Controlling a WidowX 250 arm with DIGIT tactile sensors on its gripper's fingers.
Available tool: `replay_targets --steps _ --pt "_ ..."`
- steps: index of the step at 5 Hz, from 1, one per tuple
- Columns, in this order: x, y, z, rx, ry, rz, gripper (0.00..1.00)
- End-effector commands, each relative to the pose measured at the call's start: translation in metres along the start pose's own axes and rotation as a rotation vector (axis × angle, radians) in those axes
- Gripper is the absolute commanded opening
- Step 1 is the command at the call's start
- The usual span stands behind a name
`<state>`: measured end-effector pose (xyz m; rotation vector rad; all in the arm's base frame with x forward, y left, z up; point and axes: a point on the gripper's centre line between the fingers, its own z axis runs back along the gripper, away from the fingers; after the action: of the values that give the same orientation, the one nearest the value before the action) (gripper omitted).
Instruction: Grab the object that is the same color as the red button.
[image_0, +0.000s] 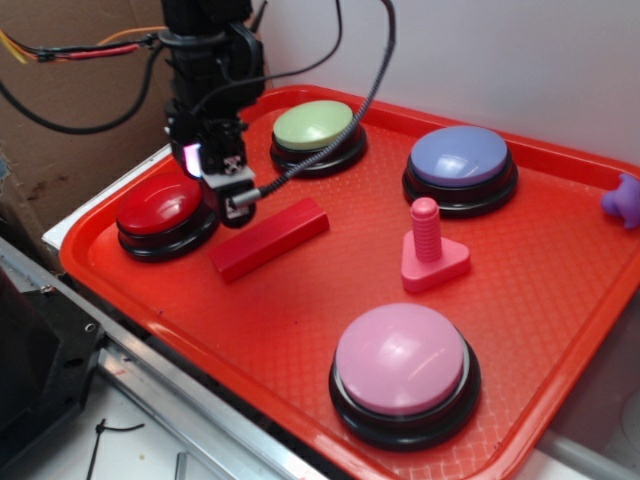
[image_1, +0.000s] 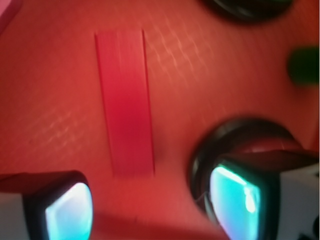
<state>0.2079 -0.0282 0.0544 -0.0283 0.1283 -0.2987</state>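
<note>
The long red block (image_0: 270, 238) lies flat on the red tray (image_0: 560, 300), right of the red dome button (image_0: 163, 212) on its black base. My gripper (image_0: 222, 180) hangs above the tray between the red button and the block's far end, touching neither. In the wrist view the block (image_1: 125, 100) lies lengthwise ahead of the gripper (image_1: 152, 205). The jaws stand wide apart with only bare tray between them, so the gripper is open and empty. The red button (image_1: 265, 145) shows partly behind the right fingertip (image_1: 235, 197).
On the tray stand a green button (image_0: 316, 132) at the back, a purple button (image_0: 460, 165) back right, a pink button (image_0: 402, 368) in front, and a pink bolt on a triangular base (image_0: 430, 250). A purple toy (image_0: 624, 200) sits at the right edge. Cables hang by the arm.
</note>
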Motion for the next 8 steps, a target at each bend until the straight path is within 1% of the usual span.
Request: replay_targets --steps 1,2,3,4,6,7,8 --pt "0.018 -0.018 -0.031 -0.054 0.006 -0.089 1.00" --pt "0.021 -0.024 -0.040 -0.059 0.024 -0.106 1.00" --pt "0.023 -0.026 -0.050 -0.056 0.053 -0.104 1.00" --pt "0.019 -0.028 -0.053 -0.038 0.065 -0.087 0.00" --pt "0.011 -0.029 -0.038 0.012 0.056 -0.055 0.00" --pt "-0.012 -0.032 0.009 0.036 -0.017 0.055 0.00" --pt "-0.043 -0.056 0.054 -0.167 -0.088 0.281 0.00"
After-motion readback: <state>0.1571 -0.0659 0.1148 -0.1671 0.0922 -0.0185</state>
